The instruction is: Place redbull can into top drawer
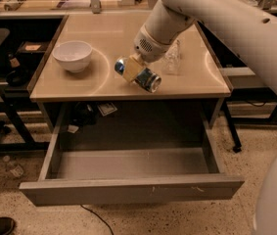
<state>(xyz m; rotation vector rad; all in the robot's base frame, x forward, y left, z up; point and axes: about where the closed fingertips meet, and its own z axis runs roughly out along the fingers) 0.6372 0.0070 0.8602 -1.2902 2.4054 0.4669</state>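
The redbull can (pixel 146 77) is a blue-and-silver can held sideways and tilted, its shiny end toward the lower right. My gripper (pixel 134 69) is shut on the redbull can around its middle and holds it just above the front part of the beige tabletop (pixel 103 38). The top drawer (pixel 128 173) is pulled wide open below the table; its grey inside shows a black object and small white cards at the back left. The can is over the tabletop, near its front edge, not over the drawer.
A white bowl (pixel 73 56) stands on the table's left. A clear crinkled plastic bottle (pixel 173 58) stands just right of the gripper. My white arm (pixel 226 18) fills the upper right. Dark table frames stand at left and right; a cable lies on the floor.
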